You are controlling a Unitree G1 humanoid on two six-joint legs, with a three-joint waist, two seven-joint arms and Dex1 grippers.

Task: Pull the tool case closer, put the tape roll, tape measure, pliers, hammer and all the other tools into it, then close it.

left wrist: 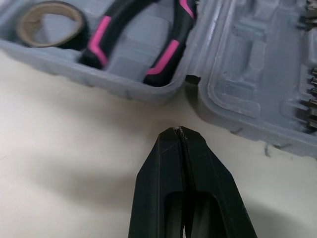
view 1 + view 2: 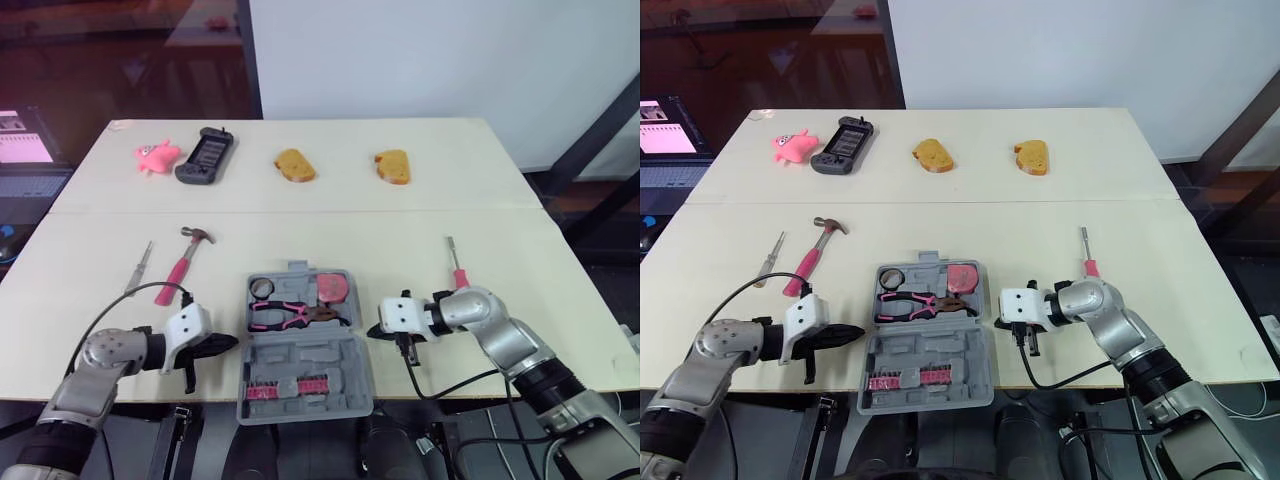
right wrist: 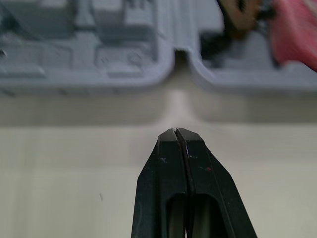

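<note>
The grey tool case [image 2: 322,358] lies open at the table's front middle, its lid half toward me. In its far half sit a tape roll [image 2: 263,288], pink-handled pliers [image 2: 290,315] and a pink tape measure [image 2: 333,288]. A pink-handled hammer [image 2: 183,258] and a thin metal tool [image 2: 140,265] lie on the table to the left. On the right lies a pink-handled screwdriver [image 2: 456,265]. My left gripper [image 2: 230,342] is shut and empty, its tip just left of the case hinge [image 1: 190,79]. Also shut and empty, my right gripper [image 2: 370,331] points at the case's right side [image 3: 173,54].
Along the far side of the table lie a pink toy [image 2: 155,155], a black handheld device [image 2: 206,155] and two pieces of bread [image 2: 295,165] [image 2: 393,166]. The case's lid half reaches the table's front edge [image 2: 440,393].
</note>
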